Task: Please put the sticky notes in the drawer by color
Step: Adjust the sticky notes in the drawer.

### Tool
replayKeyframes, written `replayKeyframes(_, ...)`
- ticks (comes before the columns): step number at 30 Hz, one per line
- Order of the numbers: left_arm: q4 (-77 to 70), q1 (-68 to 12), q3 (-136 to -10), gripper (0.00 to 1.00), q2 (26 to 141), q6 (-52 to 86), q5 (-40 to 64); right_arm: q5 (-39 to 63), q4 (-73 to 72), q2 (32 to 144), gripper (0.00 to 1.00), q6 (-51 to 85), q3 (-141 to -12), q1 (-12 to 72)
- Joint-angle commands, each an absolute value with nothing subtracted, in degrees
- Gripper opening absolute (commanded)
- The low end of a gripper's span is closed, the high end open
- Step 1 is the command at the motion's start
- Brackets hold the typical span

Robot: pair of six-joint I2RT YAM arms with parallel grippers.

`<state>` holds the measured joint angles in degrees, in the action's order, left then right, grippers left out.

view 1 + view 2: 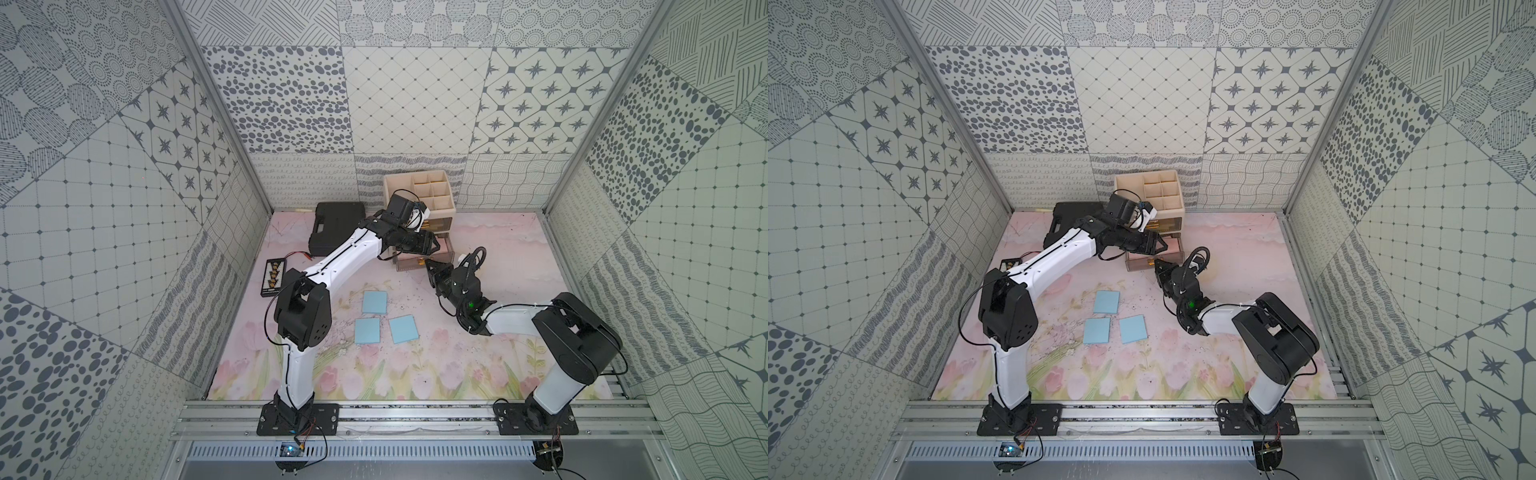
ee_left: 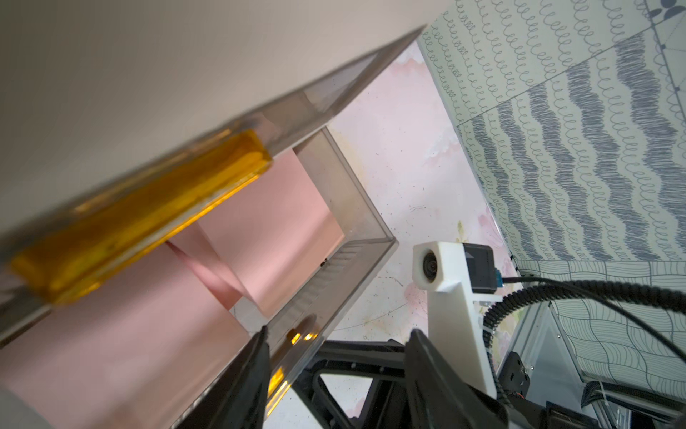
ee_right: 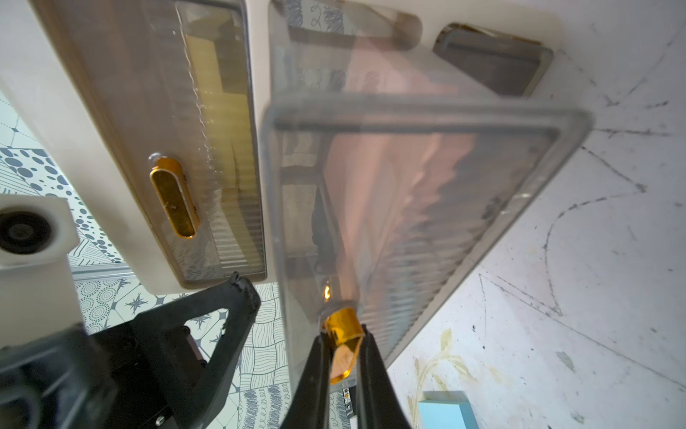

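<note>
left gripper [image 2: 339, 332]: fingers spread, at the open drawer's front wall
open drawer [image 2: 352, 193]: pulled out, smoky clear walls
pink sticky notes [image 2: 274, 208]: inside open drawer, overlapping
gold handle [image 2: 141, 219]: on neighbouring shut drawer front, blurred
mat [image 2: 401, 156]: floral, scuffed

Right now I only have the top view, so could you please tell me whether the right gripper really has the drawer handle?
Observer: Yes. In the right wrist view the right gripper is shut on the gold handle of the pulled-out drawer.
Operator: Thank you. Is anything in the closed drawer above it?
Observer: The right wrist view shows yellow paper through the smoky front of that closed drawer; I cannot count the sheets.
Operator: And is the left gripper carrying anything?
Observer: No. In its own wrist view the left gripper is open, with nothing between its fingers.
</note>
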<state>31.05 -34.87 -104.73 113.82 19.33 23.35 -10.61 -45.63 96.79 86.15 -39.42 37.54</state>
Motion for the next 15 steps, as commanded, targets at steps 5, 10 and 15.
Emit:
replayKeyframes(5,29.13,-34.54,-104.01,0.62,110.14,19.89,16.04,-11.07,-45.62,96.73,0.00,83.98,-39.90,37.84)
replayKeyframes(10,26.49,-33.22,-103.61,0.63,105.30,21.71,14.10,-10.86,-45.37,97.27,0.00,83.80,-40.90,37.66)
replayKeyframes(15,26.84,-31.69,-105.95,0.68,101.12,19.04,1.68,-10.46,-45.45,98.46,0.00,83.43,-42.17,37.53)
